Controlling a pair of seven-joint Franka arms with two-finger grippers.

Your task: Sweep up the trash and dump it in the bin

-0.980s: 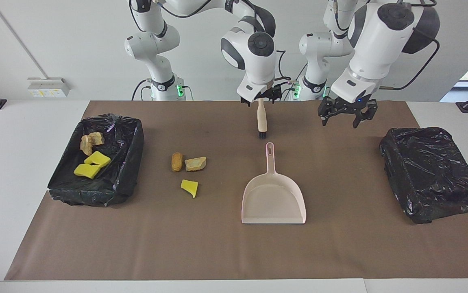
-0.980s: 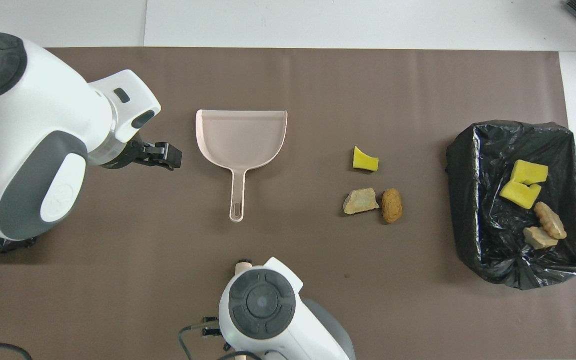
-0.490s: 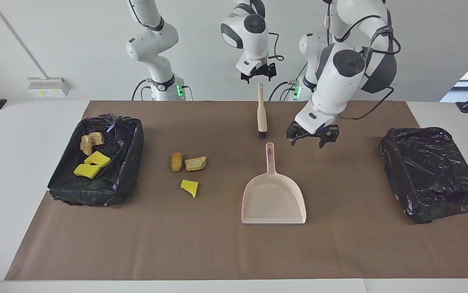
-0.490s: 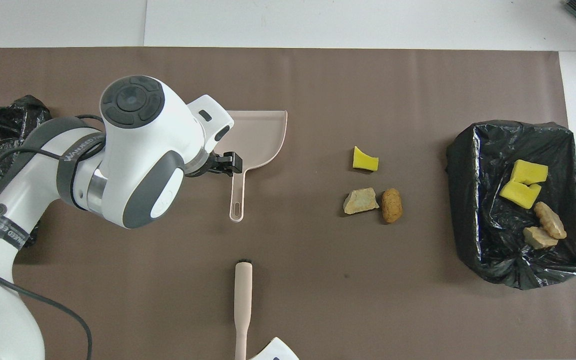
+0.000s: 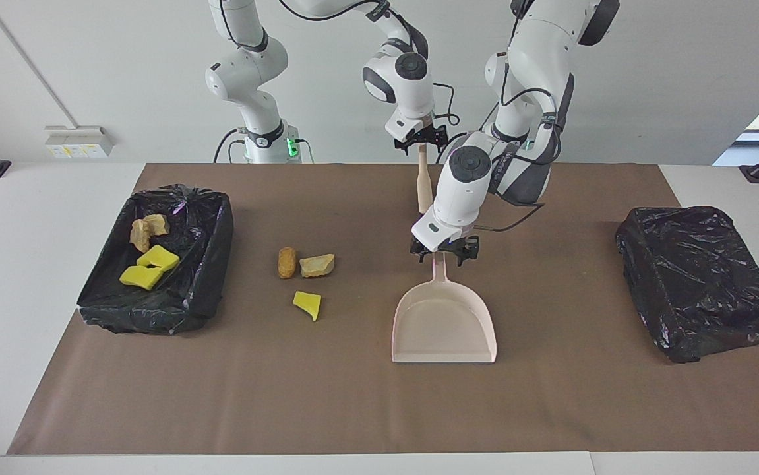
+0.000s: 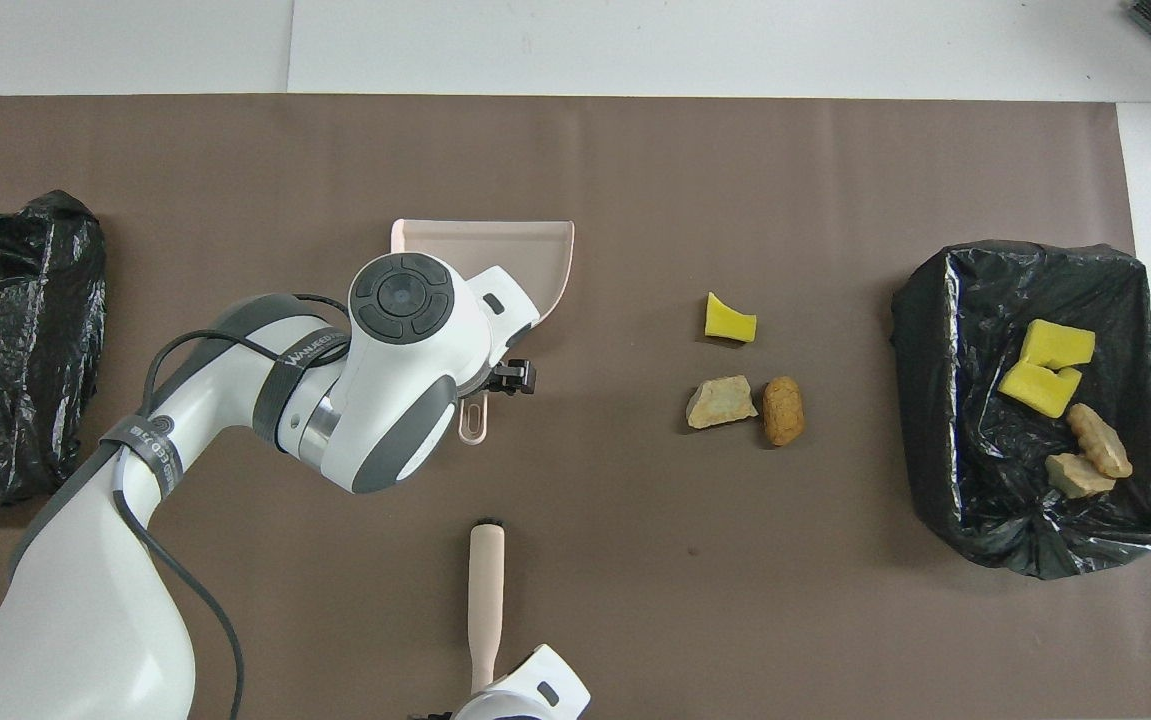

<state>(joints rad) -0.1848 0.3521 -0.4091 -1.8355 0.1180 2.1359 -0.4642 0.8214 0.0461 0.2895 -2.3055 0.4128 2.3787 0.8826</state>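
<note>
Facing view: left hand (image 5: 444,254) spread over dustpan (image 5: 444,321) handle; loose trash (image 5: 305,276) well apart, toward the picture's left.

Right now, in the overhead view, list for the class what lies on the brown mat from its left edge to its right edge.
Closed black bag → pink dustpan → wooden brush → tan stone → yellow sponge chunk → brown bread lump → open bin holding four scraps.

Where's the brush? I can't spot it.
The brush lies on the mat, nearer the robots than the dustpan, right gripper over its handle end.
</note>
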